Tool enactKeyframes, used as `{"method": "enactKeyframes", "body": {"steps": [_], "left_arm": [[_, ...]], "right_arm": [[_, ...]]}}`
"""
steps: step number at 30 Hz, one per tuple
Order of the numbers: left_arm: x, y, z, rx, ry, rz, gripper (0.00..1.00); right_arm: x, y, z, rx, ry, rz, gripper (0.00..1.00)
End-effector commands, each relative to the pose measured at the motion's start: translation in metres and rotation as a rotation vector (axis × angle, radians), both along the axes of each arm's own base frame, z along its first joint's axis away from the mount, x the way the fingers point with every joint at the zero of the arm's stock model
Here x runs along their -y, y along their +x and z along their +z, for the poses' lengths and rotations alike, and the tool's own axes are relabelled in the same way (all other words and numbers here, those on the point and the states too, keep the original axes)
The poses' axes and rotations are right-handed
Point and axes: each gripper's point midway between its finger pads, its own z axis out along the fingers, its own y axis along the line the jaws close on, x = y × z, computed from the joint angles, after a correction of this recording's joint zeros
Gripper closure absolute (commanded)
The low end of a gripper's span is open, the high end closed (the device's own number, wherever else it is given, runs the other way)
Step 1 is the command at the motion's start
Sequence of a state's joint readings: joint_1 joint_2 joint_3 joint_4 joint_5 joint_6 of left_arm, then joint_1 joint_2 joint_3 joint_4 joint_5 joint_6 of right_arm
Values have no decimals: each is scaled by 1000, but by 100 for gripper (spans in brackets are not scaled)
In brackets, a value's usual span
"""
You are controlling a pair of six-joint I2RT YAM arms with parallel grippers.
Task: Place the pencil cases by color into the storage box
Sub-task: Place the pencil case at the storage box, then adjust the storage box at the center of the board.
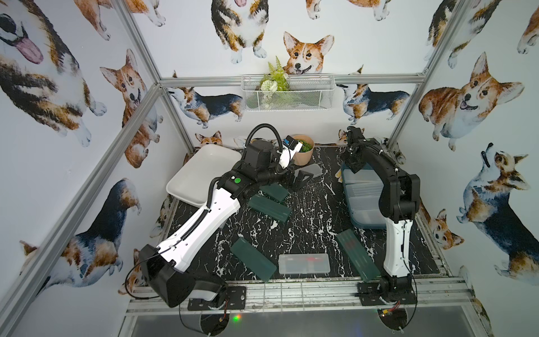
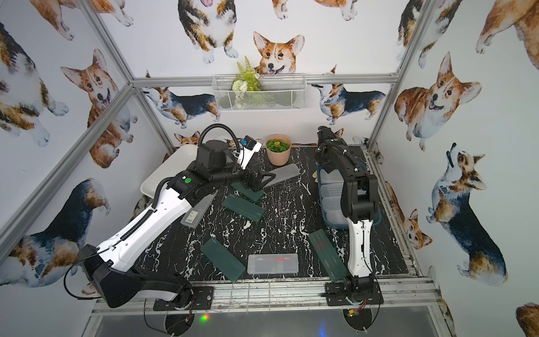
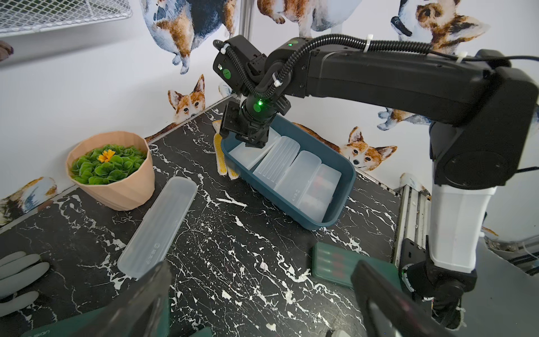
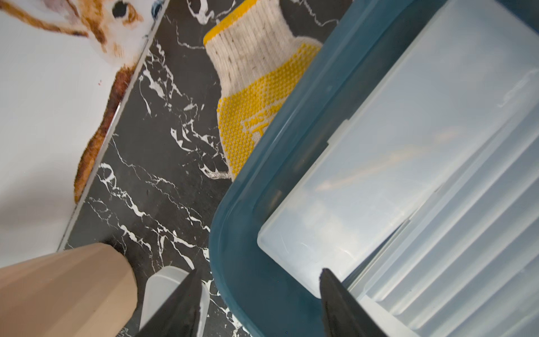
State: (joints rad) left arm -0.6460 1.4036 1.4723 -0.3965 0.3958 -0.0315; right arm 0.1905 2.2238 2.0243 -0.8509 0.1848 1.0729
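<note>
The left arm is stretching across the table [image 1: 315, 210], its claw [image 3: 259, 271] hovering with fingers wide apart above the green pencil cases [image 1: 269, 207] and gripping nothing. The right arm is arching down over the far end of the teal storage box [image 3: 291, 201], its claw [image 4: 261, 272] parted astride the rim. Frosted pencil cases [image 3: 297, 169] are lying side by side inside. The white storage box [image 1: 204, 169] is sitting at the far left corner.

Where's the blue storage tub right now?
In both top views the blue tub sits at the table's right, under the right arm; a yellow-dotted glove lies at its far corner.
</note>
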Motion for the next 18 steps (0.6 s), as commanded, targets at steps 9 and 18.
{"method": "enactKeyframes", "body": {"steps": [9, 18], "left_arm": [[-10, 3, -1, 7, -13, 25, 0], [-16, 4, -2, 8, -21, 45, 0]], "right_arm": [[-18, 0, -25, -81, -37, 55, 49], [-20, 9, -33, -90, -44, 63, 66]]}}
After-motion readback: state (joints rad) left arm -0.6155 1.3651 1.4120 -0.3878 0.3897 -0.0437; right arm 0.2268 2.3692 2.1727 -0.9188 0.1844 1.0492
